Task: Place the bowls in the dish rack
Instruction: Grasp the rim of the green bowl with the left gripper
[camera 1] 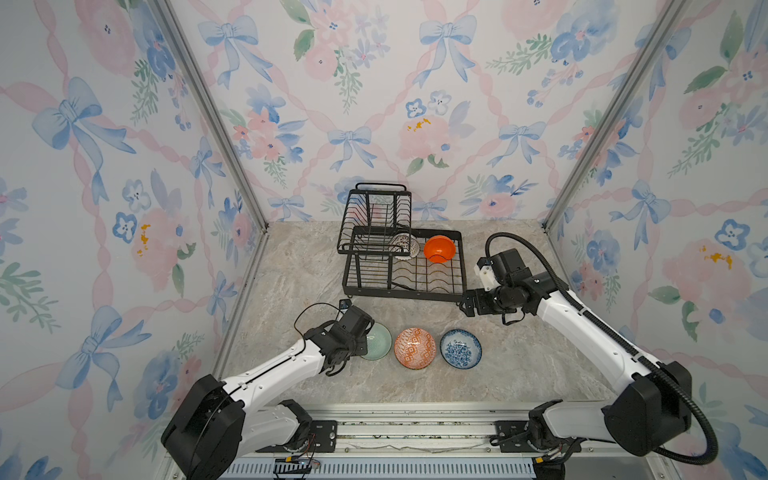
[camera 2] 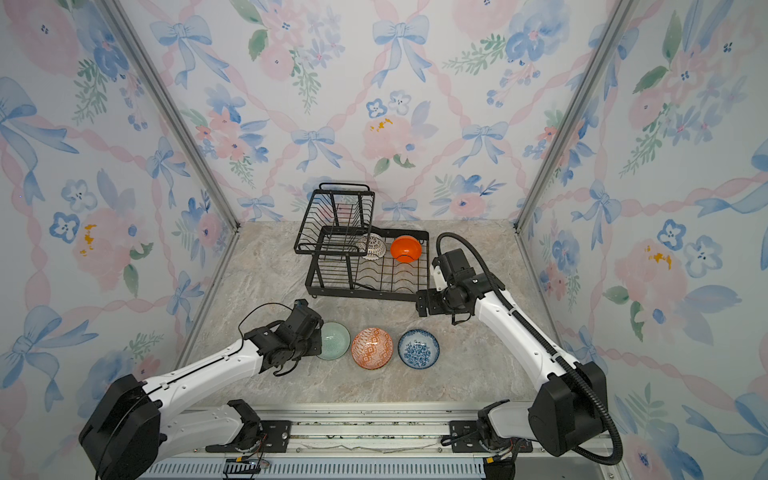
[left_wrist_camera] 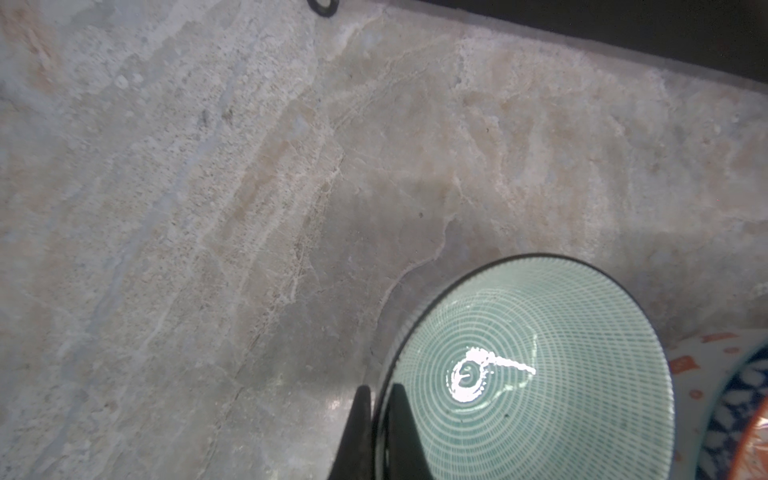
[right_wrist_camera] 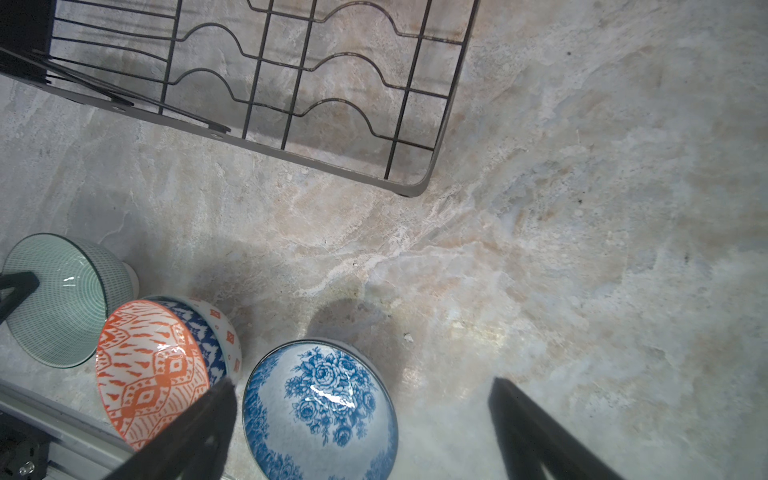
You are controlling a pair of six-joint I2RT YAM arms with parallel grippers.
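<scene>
The black wire dish rack (camera 1: pixel 403 293) stands at the back of the marble table. In its lower tray lie a plain orange bowl (camera 1: pixel 439 248) and a white lattice bowl (camera 1: pixel 402 246). Three bowls sit in a row near the front: pale mint (camera 1: pixel 380 341), orange-white geometric (camera 1: pixel 414 348) and blue-white floral (camera 1: pixel 460 349). My left gripper (left_wrist_camera: pixel 381 401) is shut on the mint bowl's (left_wrist_camera: pixel 540 374) left rim, one finger inside and one outside. My right gripper (right_wrist_camera: pixel 361 386) hangs open by the rack's front right corner, above and behind the floral bowl (right_wrist_camera: pixel 320 407), holding nothing.
The rack's raised upper basket (camera 1: pixel 376 220) overhangs the tray's left half. Floral walls with metal corner posts (camera 1: pixel 216 120) close in the table on three sides. A metal rail (camera 1: pixel 415 432) with both arm bases runs along the front edge.
</scene>
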